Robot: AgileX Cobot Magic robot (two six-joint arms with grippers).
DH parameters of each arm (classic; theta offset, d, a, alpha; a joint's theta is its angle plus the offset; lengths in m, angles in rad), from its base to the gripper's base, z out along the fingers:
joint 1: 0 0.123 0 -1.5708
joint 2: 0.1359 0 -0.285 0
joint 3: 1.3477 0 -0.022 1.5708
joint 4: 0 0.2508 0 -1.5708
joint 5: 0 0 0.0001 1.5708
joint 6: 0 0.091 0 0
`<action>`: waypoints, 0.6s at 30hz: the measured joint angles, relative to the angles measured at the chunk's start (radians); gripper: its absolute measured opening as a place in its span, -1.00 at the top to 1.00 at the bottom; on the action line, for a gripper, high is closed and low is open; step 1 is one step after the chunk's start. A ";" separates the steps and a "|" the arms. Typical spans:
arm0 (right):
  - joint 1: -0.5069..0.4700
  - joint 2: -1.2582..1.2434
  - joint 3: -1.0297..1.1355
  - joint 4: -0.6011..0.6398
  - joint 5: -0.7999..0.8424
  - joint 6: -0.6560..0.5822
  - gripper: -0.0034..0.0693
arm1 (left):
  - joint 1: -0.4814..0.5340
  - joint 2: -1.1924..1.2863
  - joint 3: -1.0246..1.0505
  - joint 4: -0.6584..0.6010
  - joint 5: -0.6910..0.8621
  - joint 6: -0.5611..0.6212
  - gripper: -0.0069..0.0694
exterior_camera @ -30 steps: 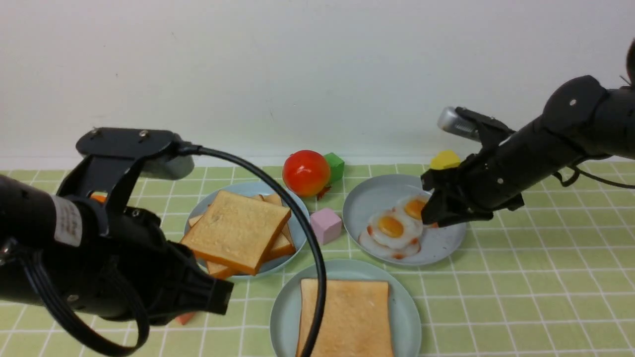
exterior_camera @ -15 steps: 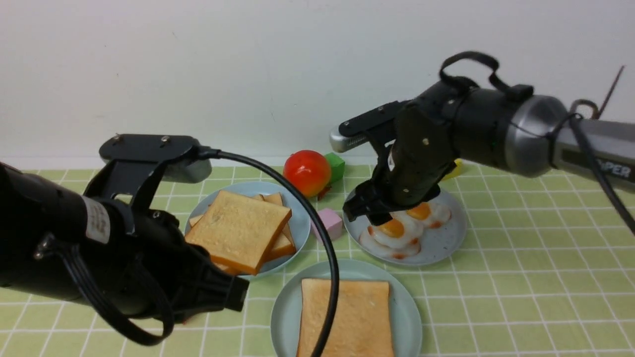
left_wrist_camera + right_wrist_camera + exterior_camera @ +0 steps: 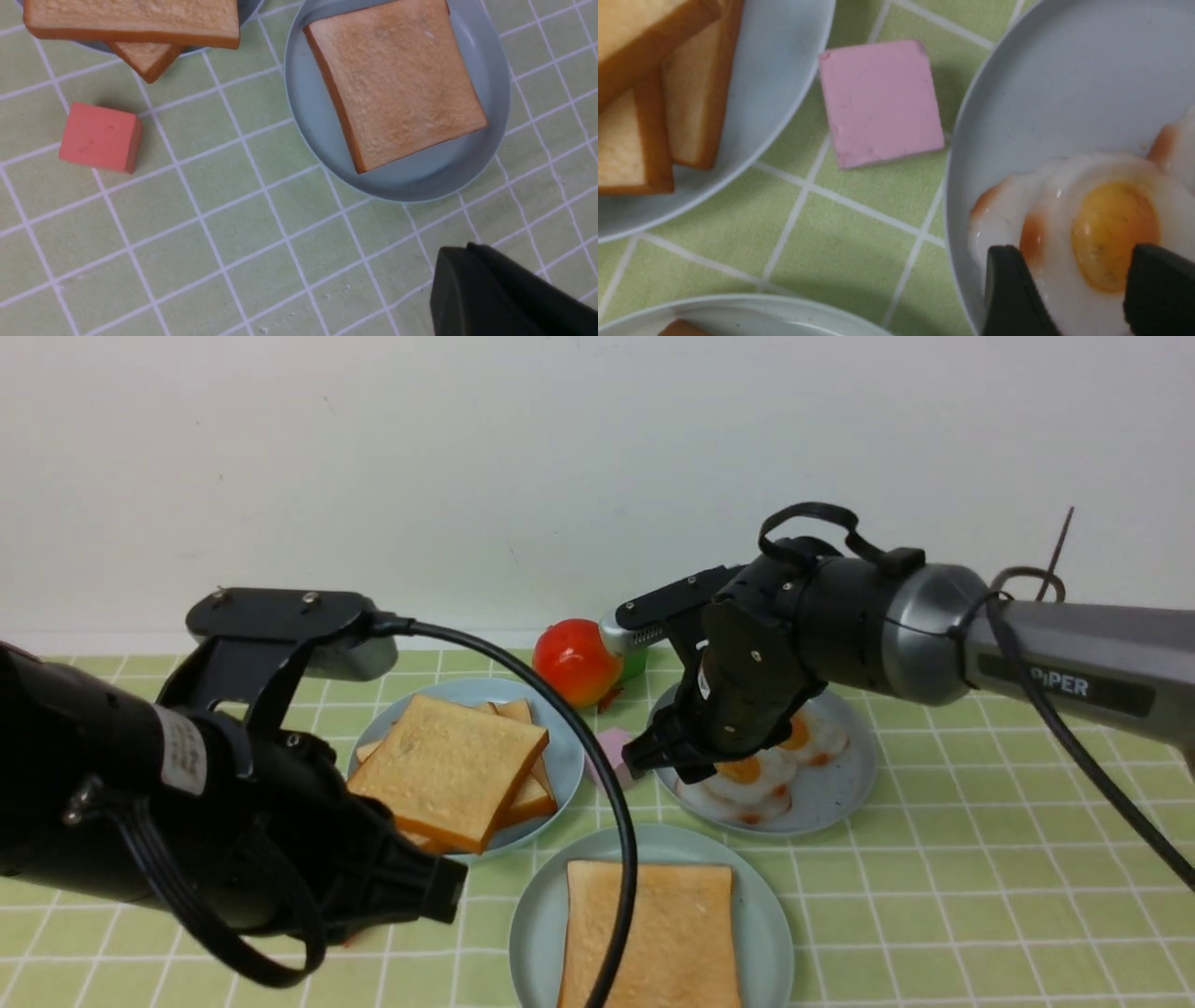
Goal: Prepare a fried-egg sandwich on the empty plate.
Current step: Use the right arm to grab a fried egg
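Note:
The mint-green plate [image 3: 532, 919] sits front centre with one toast slice [image 3: 653, 933] flat on it; plate rim [image 3: 420, 184] and slice [image 3: 397, 84] also show in the left wrist view. Three fried eggs [image 3: 752, 789] lie overlapping on a speckled grey-blue plate [image 3: 836, 798]. My right gripper [image 3: 674, 767] hangs low over that plate's left side. In the right wrist view it [image 3: 1083, 284] is open, one finger on each side of the nearest egg's [image 3: 1064, 280] yolk. My left gripper [image 3: 446, 894] is shut and empty above the cloth left of the mint plate; its tip [image 3: 467, 254] shows in the left wrist view.
A pale blue plate [image 3: 565, 761] holds several loose toast slices [image 3: 448, 770] at back left. A pink block [image 3: 882, 102] lies between the plates. A tomato [image 3: 574, 658] stands at the back. A salmon block [image 3: 100, 137] lies under my left arm. The left arm's cable [image 3: 607, 821] crosses the mint plate.
My right arm has swung left across the egg plate and come down, its gripper now low over the left eggs. My left arm shifted slightly right, then held still.

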 joint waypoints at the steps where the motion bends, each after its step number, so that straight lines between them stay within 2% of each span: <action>1: 0.000 0.004 -0.001 0.001 -0.003 0.000 -0.09 | 0.000 0.000 0.000 0.001 0.001 0.000 0.82; 13: 0.001 0.067 -0.008 -0.035 -0.035 0.020 -0.02 | 0.000 0.000 0.000 0.009 0.026 0.000 0.81; 18: 0.001 0.070 -0.008 -0.096 -0.012 0.082 0.31 | 0.000 0.000 0.000 0.009 0.027 0.000 0.80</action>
